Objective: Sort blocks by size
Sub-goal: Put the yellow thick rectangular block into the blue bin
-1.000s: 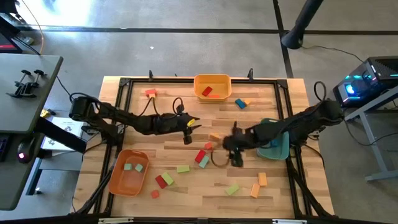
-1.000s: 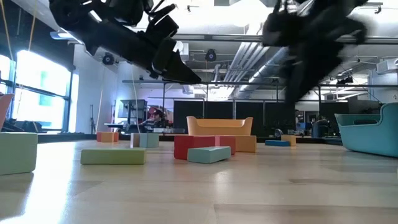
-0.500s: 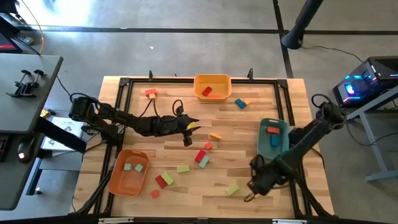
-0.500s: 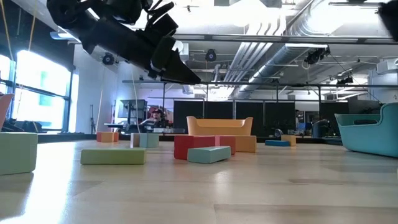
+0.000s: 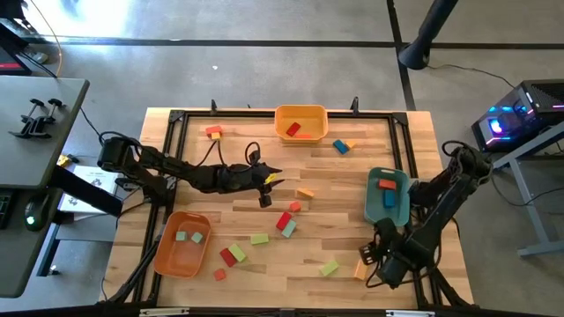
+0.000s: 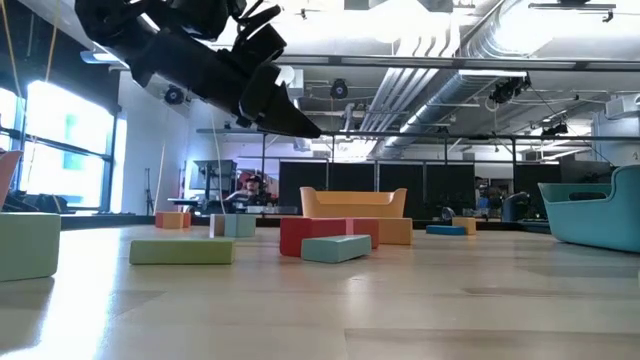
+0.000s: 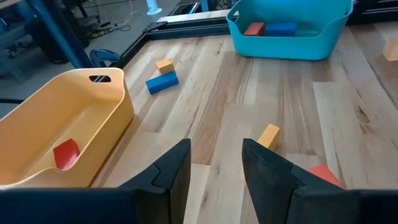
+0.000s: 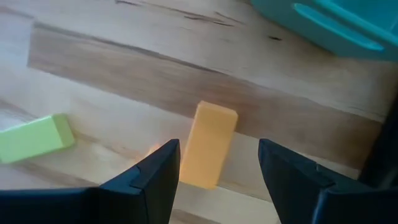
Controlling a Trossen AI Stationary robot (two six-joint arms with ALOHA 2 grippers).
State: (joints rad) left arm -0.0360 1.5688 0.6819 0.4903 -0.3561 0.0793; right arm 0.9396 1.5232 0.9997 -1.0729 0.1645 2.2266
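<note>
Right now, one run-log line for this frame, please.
left pincer: open, empty, mid-table | right pincer: open over orange bar | teal tray: two blocks

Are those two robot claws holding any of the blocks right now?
No. The left gripper hangs open and empty over the table's middle. The right gripper is open above an orange bar near the front edge, not touching it.

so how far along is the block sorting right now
Partly done. The yellow tray holds one red block, the teal tray a red and a blue one, the orange tray two green ones. In hand: nothing held; the open right gripper hovers over an orange bar, the open left gripper is mid-table. About a dozen blocks remain loose.
</note>
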